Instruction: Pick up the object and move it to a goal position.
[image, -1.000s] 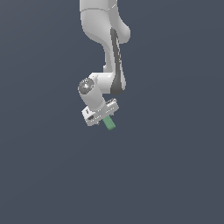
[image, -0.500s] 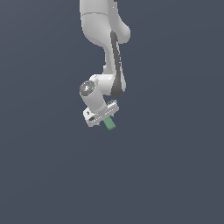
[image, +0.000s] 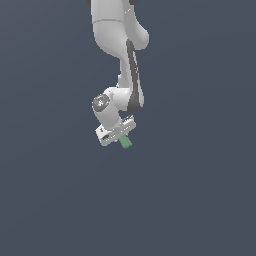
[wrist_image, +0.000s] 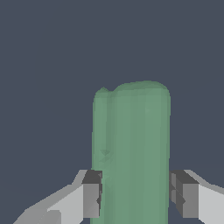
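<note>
White end effector (wrist_image: 135, 199) pinching matte green oblong block (wrist_image: 131, 148), rounded tip, grey pads (wrist_image: 92, 194)

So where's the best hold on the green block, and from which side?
Across its narrow width near one end, coming in along its long axis. That is how the gripper has the green block now: a finger on each long flat side, the rest of the block sticking out beyond the tips.
</note>
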